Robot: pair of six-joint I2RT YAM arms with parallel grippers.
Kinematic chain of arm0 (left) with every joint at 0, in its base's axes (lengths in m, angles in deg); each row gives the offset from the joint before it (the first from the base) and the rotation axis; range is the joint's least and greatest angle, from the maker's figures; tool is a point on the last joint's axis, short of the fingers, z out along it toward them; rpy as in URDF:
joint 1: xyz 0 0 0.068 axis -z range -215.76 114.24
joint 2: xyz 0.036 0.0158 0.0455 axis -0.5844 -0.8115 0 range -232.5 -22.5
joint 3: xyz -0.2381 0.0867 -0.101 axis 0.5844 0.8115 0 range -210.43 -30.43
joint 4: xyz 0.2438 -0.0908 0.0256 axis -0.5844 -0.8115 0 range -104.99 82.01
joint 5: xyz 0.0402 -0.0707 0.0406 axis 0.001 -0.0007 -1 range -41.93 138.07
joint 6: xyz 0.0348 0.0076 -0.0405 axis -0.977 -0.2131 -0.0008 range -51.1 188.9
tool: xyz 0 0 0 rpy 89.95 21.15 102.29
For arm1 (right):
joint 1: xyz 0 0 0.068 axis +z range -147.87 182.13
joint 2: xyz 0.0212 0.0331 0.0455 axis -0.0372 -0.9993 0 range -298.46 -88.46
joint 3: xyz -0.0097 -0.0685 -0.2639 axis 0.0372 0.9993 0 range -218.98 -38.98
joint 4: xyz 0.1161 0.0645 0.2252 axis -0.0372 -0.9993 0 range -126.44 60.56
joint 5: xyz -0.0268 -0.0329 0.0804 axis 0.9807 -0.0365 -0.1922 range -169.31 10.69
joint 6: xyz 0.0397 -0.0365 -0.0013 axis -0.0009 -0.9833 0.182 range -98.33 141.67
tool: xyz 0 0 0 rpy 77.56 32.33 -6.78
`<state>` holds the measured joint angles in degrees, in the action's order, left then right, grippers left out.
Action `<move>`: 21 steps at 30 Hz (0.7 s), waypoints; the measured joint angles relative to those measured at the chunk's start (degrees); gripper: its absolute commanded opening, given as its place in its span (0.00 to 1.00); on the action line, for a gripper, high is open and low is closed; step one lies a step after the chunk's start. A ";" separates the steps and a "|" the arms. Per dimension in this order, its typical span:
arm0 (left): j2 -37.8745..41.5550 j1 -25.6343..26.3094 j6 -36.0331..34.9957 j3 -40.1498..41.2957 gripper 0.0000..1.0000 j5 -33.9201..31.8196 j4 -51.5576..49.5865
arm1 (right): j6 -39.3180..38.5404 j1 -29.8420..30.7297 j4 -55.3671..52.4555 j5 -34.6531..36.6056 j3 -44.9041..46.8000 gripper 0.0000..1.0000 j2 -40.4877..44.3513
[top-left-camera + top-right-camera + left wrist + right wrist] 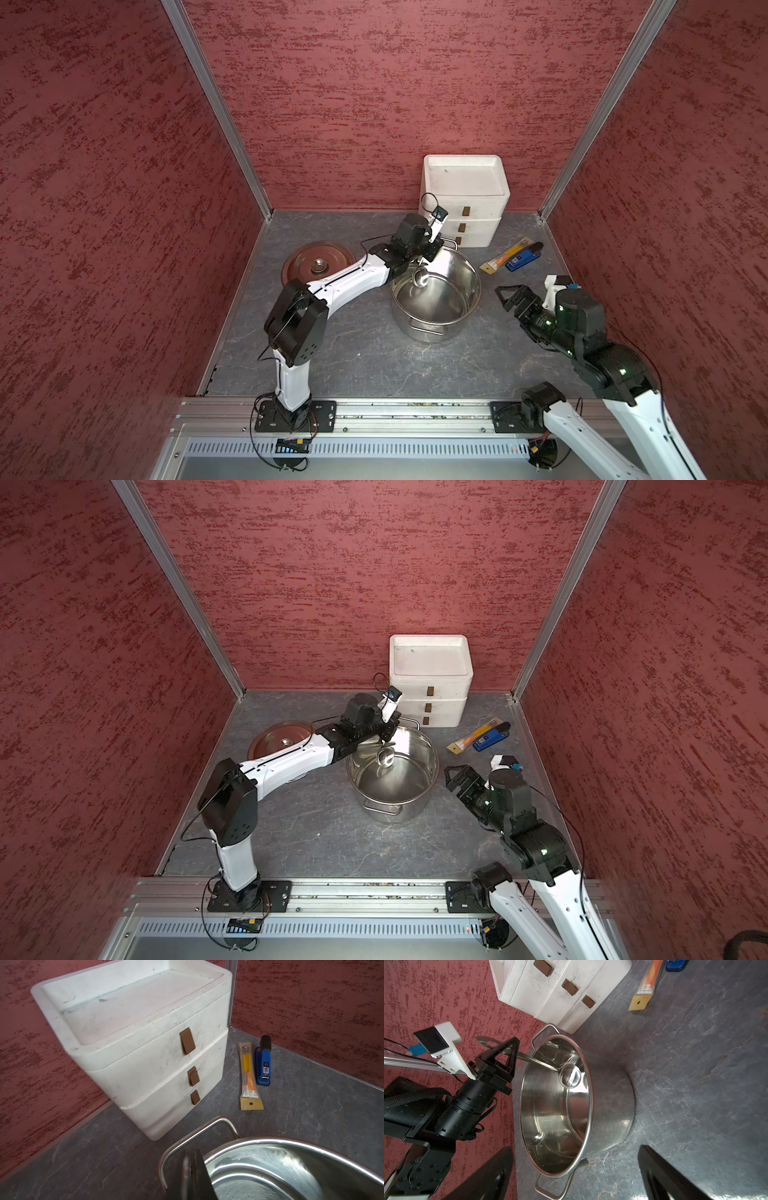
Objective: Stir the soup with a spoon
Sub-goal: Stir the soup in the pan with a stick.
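The steel pot [434, 332] [392, 812] stands mid-table with its shiny inside bare; no soup shows in it. My left gripper [428, 253] [386, 733] hangs over the pot's far-left rim, shut on the handle of the spoon. The spoon's round bowl [420, 277] [385, 757] [569, 1075] hovers inside the pot near the rim, handle slanting up to the black fingers [508, 1051]. In the left wrist view the pressed-together fingers [193, 1174] sit above the pot rim [270, 1140]. My right gripper [505, 295] [455, 777] waits open and empty to the right of the pot, its fingers [654, 1167] wide apart.
The flat pot lid [318, 262] lies left of the pot, partly under my left arm. A white three-drawer unit [463, 199] stands behind the pot. An orange packet [505, 257] and a blue-and-black tool [523, 259] lie at back right. Red walls enclose three sides.
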<state>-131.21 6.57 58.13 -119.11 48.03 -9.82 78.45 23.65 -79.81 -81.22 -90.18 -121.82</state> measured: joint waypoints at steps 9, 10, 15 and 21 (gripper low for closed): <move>-5.18 6.38 -0.24 -6.58 0.00 2.82 -0.09 | 0.00 0.00 -0.98 0.20 0.00 0.98 0.11; -5.18 7.26 -0.24 -6.58 0.00 3.04 -0.09 | 0.00 0.00 -1.01 0.20 0.00 0.98 0.15; -4.20 11.50 -0.22 -4.83 0.00 3.74 0.24 | 0.02 0.00 -1.07 0.22 0.00 0.99 0.44; 4.11 15.45 0.90 6.32 0.00 3.34 -0.33 | 0.02 0.00 -0.85 0.20 0.02 0.99 0.44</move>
<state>-127.10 22.02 59.03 -112.80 51.38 -10.14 78.47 23.65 -80.66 -81.03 -90.16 -121.38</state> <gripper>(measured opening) 0.062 0.984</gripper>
